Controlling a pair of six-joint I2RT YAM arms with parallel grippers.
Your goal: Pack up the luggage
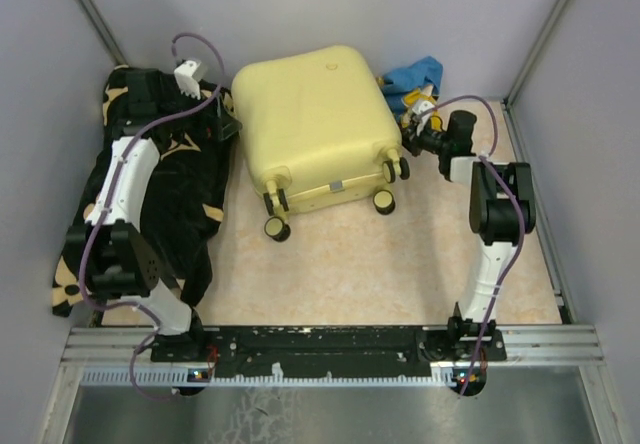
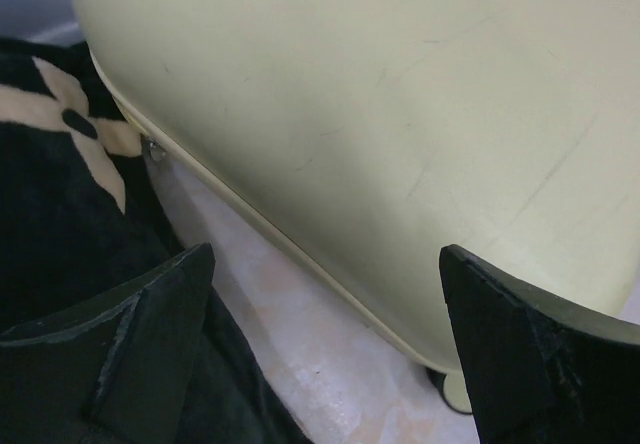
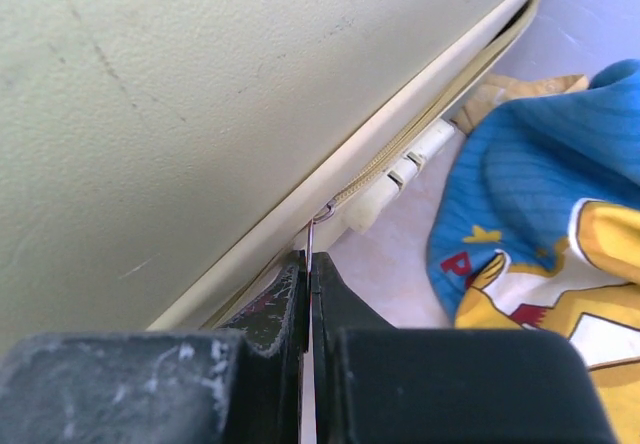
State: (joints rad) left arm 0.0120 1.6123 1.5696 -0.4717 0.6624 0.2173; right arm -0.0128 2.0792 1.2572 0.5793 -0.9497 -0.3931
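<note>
The pale-yellow luggage (image 1: pixel 315 124) lies closed on the table, wheels toward the arms. It fills the left wrist view (image 2: pixel 400 114) and the right wrist view (image 3: pixel 180 94). My left gripper (image 1: pixel 222 122) is open and empty at the luggage's left side (image 2: pixel 325 254), one finger over the black blanket, the other against the shell. My right gripper (image 1: pixel 410 142) is at the luggage's right side, shut (image 3: pixel 310 264) on the thin metal zipper pull (image 3: pixel 312 232), which hangs from the zipper along the seam.
A black blanket with tan flowers (image 1: pixel 150 204) lies left of the luggage under my left arm, and it also shows in the left wrist view (image 2: pixel 60 194). A blue and yellow printed cloth (image 1: pixel 415 76) lies behind my right gripper (image 3: pixel 540 194). Walls enclose three sides.
</note>
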